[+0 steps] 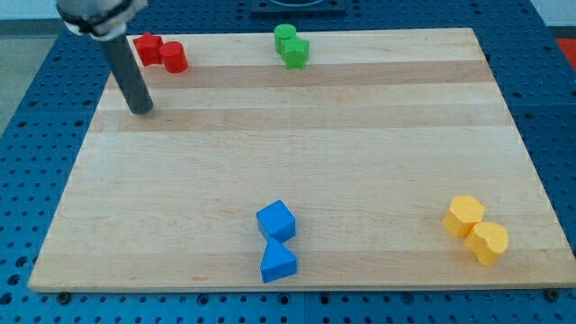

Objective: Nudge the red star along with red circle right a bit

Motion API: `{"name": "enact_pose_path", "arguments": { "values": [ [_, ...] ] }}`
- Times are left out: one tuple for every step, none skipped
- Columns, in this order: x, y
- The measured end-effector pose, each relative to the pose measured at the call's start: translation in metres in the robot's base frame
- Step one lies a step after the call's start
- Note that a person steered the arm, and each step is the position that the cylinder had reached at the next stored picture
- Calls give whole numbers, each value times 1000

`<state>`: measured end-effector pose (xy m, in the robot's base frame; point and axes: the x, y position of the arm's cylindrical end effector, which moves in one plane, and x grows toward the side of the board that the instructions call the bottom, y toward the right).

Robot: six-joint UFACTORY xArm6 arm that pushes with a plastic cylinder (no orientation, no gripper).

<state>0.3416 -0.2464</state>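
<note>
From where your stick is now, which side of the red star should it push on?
No gripping here, only pushing. My tip sits below and slightly to the view's left of the red star-shaped block. I would probably go to the star's left face and push rightward there, because the red round block touches its right side, so both should slide together.

So it's a light wooden board (pixel 306 153) sitting on a blue perforated table (pixel 36 99). Up in the view's top left corner there's a red star (pixel 148 49) touching a red circle (pixel 174 58). Two green blocks (pixel 291 45) are bunched together at the top middle. Bottom middle has a blue cube (pixel 275 220) with a blue triangle (pixel 278 262) right below it, and bottom right has two yellow blocks (pixel 475 229) touching
</note>
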Motion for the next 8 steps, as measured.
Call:
{"name": "enact_pose_path", "arguments": {
  "values": [
    [-54, -30],
    [-108, -51],
    [-113, -51],
    [-136, -41],
    [-150, -33],
    [-149, -33],
    [-129, -32],
    [-125, -31]
  ]
}}
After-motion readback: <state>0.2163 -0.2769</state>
